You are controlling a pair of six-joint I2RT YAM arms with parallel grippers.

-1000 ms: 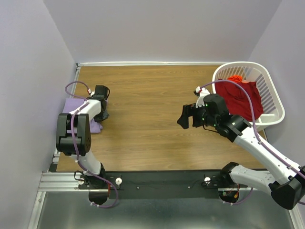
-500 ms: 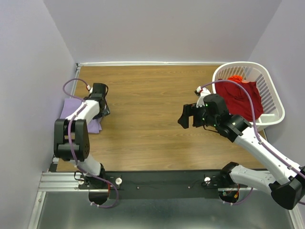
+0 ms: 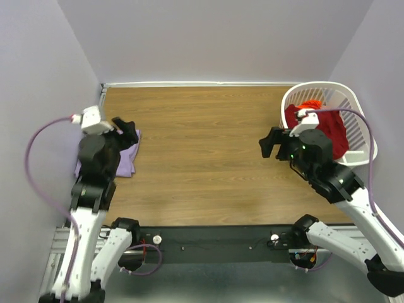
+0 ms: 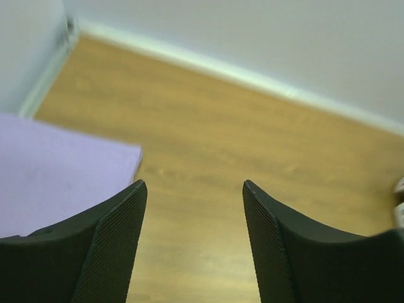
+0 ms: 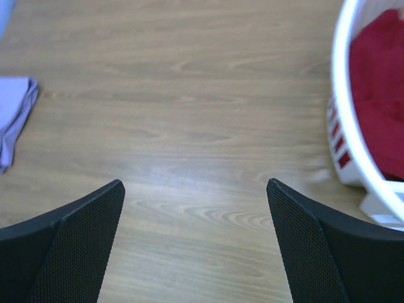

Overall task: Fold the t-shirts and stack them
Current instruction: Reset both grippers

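The lavender t-shirt (image 3: 127,160) lies folded on the wooden table at the far left, partly under my left arm. It also shows in the left wrist view (image 4: 57,170) and the right wrist view (image 5: 12,117). My left gripper (image 3: 128,128) (image 4: 194,184) is open and empty, raised above the shirt's right edge. The deep red t-shirt (image 3: 329,130) (image 5: 379,82) lies crumpled in the white basket (image 3: 364,129) (image 5: 339,69). My right gripper (image 3: 270,144) (image 5: 194,183) is open and empty over bare wood, just left of the basket.
Walls close the table at the left, back and right. A white baseboard (image 4: 252,76) runs along the back edge. A purple cable (image 3: 38,142) loops off the left arm. The arm bases sit on a black rail (image 3: 208,243) at the near edge.
My left arm has lifted off the lavender shirt and risen high above the table. My right gripper has moved right, closer to the basket.
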